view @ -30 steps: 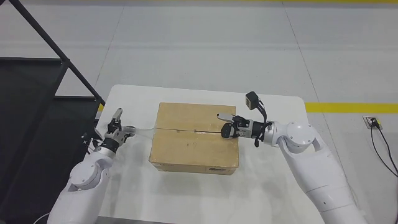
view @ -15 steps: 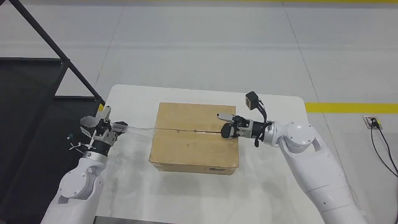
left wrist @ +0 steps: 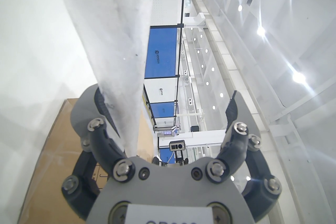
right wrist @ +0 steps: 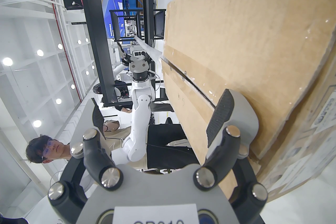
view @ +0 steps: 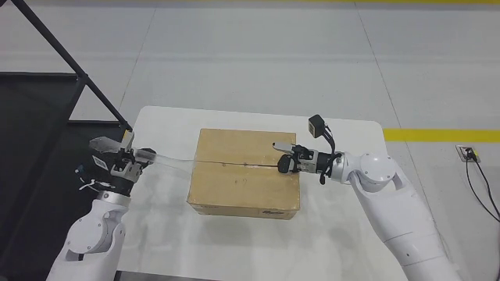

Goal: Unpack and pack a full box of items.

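Top view: high overhead, looking steeply down on table (view: 344, 226). Wrist cameras close in, facing each other across box (view: 246, 172); box shared by all three views

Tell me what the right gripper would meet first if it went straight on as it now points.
Most likely the top of the cardboard box: the right gripper lies low along its seam, open, one finger apparently against the cardboard. Clearing that, it would meet the tape strip, then the left gripper.

White table (view: 234, 242), black frame (view: 62, 55)
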`<state>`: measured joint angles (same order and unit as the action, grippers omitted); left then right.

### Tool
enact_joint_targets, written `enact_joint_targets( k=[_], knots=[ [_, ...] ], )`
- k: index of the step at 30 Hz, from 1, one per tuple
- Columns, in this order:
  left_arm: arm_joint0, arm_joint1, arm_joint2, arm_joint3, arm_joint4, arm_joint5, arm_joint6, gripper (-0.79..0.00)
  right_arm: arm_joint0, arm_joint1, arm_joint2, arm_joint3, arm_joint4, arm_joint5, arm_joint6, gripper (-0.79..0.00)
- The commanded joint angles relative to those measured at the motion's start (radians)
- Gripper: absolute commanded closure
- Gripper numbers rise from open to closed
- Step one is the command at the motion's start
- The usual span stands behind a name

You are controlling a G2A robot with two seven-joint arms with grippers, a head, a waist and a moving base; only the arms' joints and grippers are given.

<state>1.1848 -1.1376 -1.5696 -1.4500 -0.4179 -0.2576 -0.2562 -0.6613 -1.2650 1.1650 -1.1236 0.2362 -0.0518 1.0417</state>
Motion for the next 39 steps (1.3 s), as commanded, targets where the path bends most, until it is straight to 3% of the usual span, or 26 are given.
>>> enact_joint_targets(
  k=[1, 8, 23, 39],
  knots=[
    [0.008, 0.0, -0.005, -0.022, 0.011, -0.001, 0.0, -0.785, 0.0, 0.0, 0.0, 0.0, 0.0, 0.0, 0.0, -0.785],
    [0.032, -0.001, -0.018, -0.08, 0.032, 0.001, 0.001, -0.785, 0.0, 0.0, 0.0, 0.0, 0.0, 0.0, 0.0, -0.785],
    [0.054, -0.004, -0.043, -0.098, 0.091, 0.007, 0.056, -0.785, -0.042, 0.008, 0.002, -0.065, 0.001, 0.001, -0.043, -0.785],
    [0.081, -0.01, -0.057, -0.137, 0.103, 0.003, 0.055, -0.785, 0.013, -0.014, -0.082, 0.01, 0.006, 0.016, -0.083, -0.785]
  ],
)
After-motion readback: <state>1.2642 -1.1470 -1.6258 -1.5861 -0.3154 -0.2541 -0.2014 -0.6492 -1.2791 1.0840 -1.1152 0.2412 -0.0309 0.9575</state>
